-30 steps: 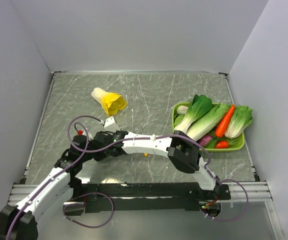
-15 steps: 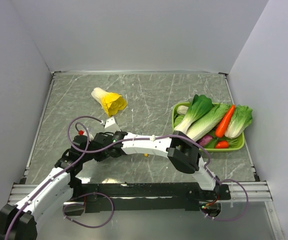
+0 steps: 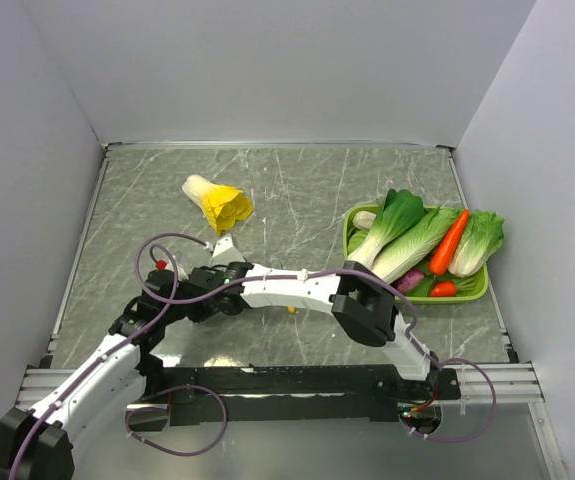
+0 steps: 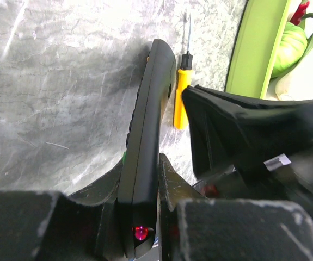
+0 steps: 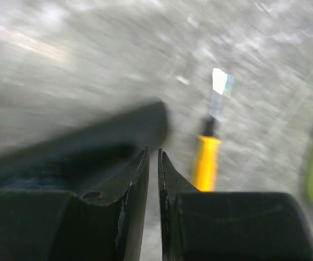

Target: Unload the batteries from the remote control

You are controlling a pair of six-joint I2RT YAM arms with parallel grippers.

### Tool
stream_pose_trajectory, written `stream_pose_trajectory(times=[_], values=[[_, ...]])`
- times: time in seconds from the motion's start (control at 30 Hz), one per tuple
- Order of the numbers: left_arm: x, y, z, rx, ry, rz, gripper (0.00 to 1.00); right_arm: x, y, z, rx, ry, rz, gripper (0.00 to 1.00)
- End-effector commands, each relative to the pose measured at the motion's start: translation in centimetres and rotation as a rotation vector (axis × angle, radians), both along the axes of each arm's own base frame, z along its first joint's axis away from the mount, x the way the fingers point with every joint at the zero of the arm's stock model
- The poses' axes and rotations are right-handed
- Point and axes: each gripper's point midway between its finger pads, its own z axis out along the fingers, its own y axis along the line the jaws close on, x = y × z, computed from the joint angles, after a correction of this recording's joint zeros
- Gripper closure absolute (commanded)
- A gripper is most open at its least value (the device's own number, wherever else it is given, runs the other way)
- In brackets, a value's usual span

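Observation:
The remote control (image 4: 148, 125), a slim black bar, stands on edge above the table in the left wrist view, and my left gripper (image 4: 141, 168) is shut on its near end, where a red light glows. My right gripper (image 5: 152, 153) is shut with nothing between its fingers. It hovers right beside the remote (image 5: 96, 138), which is blurred in that view. In the top view both grippers meet at the front left, the left gripper (image 3: 185, 296) and the right gripper (image 3: 219, 280) close together. The batteries are hidden.
A yellow-handled screwdriver (image 4: 181, 100) lies on the marble table just right of the remote. A green tray (image 3: 352, 240) of vegetables sits at the right. A yellow-white cabbage (image 3: 217, 203) lies at the back left. Grey walls surround the table.
My right arm has edged slightly toward the back left beside the remote. The left arm and the remote stay put.

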Motion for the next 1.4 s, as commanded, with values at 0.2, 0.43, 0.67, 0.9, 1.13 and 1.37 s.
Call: stream_pose_trajectory(times=[0.2, 0.43, 0.67, 0.9, 1.13, 1.37], values=[[-0.2, 2.0, -2.1, 0.118, 0.072, 0.073, 0.99, 0.7, -6.0, 0.2, -0.214, -0.026, -0.045, 0.81], [-0.3, 1.5, -1.9, 0.094, 0.059, 0.044, 0.99, 0.6, -3.1, 1.0, 0.043, 0.055, 0.061, 0.78], [-0.4, 1.2, -1.8, 0.087, 0.053, 0.020, 0.99, 1.6, -2.2, 3.2, 0.240, 0.075, 0.093, 0.66], [-0.4, 1.1, -1.7, 0.083, 0.050, 0.019, 0.99, 1.4, -0.3, 2.6, 0.427, 0.192, 0.186, 0.57], [-0.5, 1.1, -1.6, 0.076, 0.046, 0.015, 0.99, 0.9, 0.6, 1.7, 0.524, 0.271, 0.217, 0.53], [-0.4, 1.1, -1.7, 0.078, 0.045, 0.019, 0.99, 1.3, 0.4, 2.1, 0.549, 0.252, 0.203, 0.53]])
